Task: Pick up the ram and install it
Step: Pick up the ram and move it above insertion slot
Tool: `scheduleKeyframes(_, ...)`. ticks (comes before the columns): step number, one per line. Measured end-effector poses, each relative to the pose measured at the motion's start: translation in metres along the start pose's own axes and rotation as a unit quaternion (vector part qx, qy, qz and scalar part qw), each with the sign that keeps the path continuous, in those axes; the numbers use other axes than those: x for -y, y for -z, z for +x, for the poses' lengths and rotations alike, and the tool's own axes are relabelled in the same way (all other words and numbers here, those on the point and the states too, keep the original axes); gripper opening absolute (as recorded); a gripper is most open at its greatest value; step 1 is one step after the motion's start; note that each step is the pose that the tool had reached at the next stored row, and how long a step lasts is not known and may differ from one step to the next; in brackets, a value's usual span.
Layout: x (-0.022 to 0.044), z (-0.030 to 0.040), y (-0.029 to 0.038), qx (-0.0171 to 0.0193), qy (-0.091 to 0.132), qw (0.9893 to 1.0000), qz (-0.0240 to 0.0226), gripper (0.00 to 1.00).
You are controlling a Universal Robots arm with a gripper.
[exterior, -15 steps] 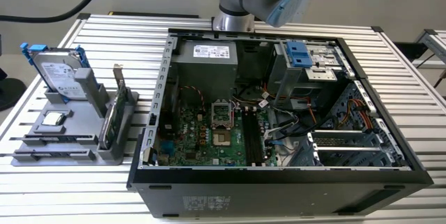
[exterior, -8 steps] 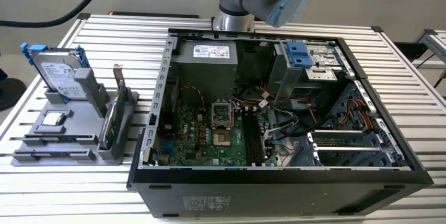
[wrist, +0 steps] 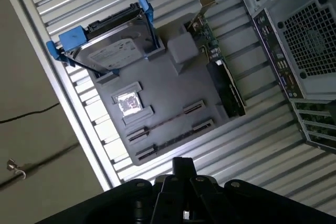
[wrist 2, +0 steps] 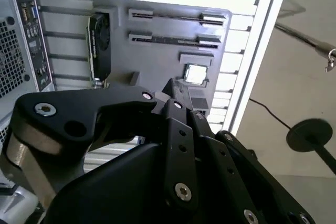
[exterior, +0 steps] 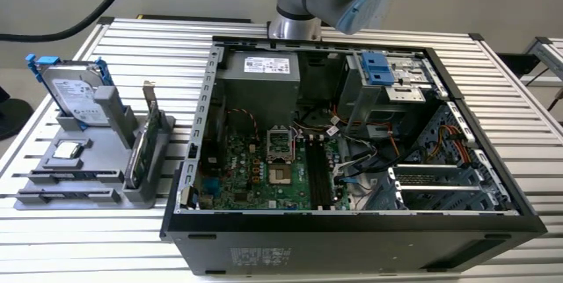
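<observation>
Your end effector (wrist: 182,165) is the black shape closest to the lens in both wrist views. It is clenched. The gray holder (wrist: 173,85) lies below it. At the exterior view's left, the silver hard drive (exterior: 75,92) stands at the holder's back. The ram (wrist: 164,123) sits on edge in the holder's slot row just beside a small chip (wrist: 127,103). Next comes the green card (exterior: 145,148). Then comes the open computer case (exterior: 352,227) on the worktop (exterior: 158,39).
</observation>
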State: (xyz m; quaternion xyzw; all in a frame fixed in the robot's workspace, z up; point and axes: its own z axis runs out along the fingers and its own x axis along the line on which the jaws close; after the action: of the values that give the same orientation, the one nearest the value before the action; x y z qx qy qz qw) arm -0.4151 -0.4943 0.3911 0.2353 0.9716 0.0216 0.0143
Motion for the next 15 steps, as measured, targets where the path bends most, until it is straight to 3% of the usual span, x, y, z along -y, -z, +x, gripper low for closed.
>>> scheduleKeyframes(8, 0.0000, 0.0000, 0.0000, 0.0021, -0.044, 0.9990, 0.0008, 0.00)
scheduleKeyframes(15, 0.0000, 0.0000, 0.0001, 0.0040, -0.082, 0.9966, 0.0015, 0.00)
